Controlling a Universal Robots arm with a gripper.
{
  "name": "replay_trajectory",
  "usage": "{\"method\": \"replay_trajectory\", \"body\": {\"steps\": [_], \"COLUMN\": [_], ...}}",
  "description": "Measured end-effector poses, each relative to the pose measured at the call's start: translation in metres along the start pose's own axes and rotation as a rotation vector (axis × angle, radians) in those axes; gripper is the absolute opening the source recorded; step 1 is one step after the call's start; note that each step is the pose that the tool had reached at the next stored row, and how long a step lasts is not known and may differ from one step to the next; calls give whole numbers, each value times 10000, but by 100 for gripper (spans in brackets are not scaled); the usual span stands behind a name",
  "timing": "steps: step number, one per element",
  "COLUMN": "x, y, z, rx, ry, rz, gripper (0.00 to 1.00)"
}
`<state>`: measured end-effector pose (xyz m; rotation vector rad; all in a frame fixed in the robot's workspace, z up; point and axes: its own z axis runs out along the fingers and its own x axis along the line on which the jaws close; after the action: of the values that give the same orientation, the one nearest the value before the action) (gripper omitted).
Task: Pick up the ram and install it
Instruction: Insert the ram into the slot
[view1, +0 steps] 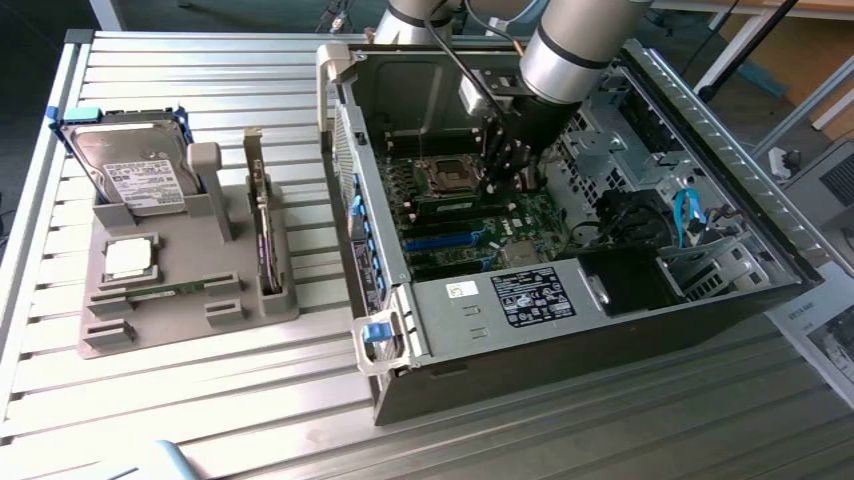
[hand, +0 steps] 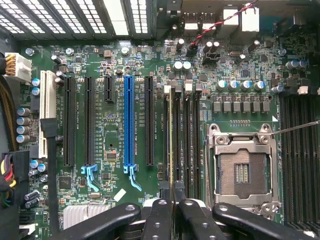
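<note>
In the wrist view the ram (hand: 171, 131) is seen edge-on as a thin greenish line. It stands upright over the row of dark memory slots (hand: 188, 140) on the motherboard, beside the empty processor socket (hand: 242, 172). My gripper (hand: 173, 202) is shut on the ram, with one black finger (hand: 159, 217) on each side. Whether the stick is seated in its slot or just above it I cannot tell. In the exterior view my gripper (view1: 505, 170) reaches down inside the open computer case (view1: 534, 345), close to the board.
Long expansion slots, one of them blue (hand: 129, 120), lie beside the memory slots. Cables and drive bays (view1: 667, 230) crowd one end of the case. On the exterior view's left a grey holder (view1: 120, 335) carries a hard drive (view1: 134, 170), a silver processor (view1: 127, 258), another green stick (view1: 171, 291) and an upright card (view1: 267, 235).
</note>
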<state>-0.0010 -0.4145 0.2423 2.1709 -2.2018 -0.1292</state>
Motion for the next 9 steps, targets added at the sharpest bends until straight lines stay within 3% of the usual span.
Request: {"method": "replay_trajectory", "body": {"steps": [3, 9], "x": [0, 2], "y": [-20, -34], "z": [-1, -2], "rx": [-68, -72], "ry": [-17, -33], "rz": [-1, -1], "gripper": [12, 12]}}
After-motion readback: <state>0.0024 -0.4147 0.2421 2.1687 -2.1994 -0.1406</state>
